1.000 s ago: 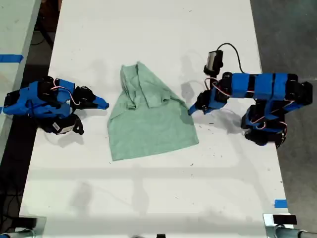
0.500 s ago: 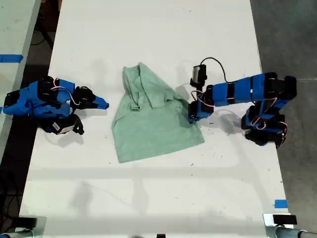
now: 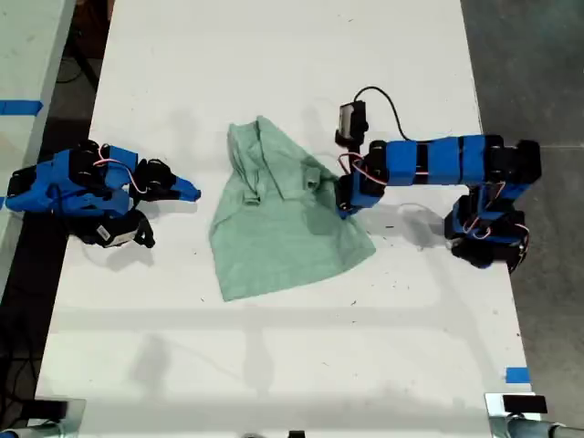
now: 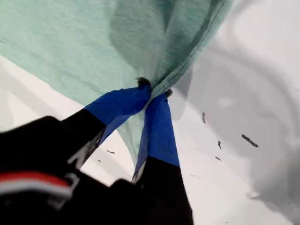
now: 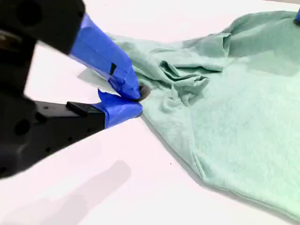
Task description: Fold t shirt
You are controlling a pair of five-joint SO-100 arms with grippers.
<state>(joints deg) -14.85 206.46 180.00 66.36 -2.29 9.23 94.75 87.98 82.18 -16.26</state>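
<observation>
With fabric pinched: first hand [image 4: 153, 91], t shirt [image 4: 84, 42].

Both of my arms are built from bright blue segments with black motor blocks at the joints. Thin red and white wires loop between the segments. My first gripper [image 4: 153, 93] has two fingers wrapped in blue tape, each ending in a small dark tip, on a black body with a red and white stripe. A small black camera box [image 3: 351, 119] with a curling black cable [image 3: 381, 99] sits on that arm. My second gripper [image 5: 136, 99] has the same blue-taped fingers on black plastic.
</observation>
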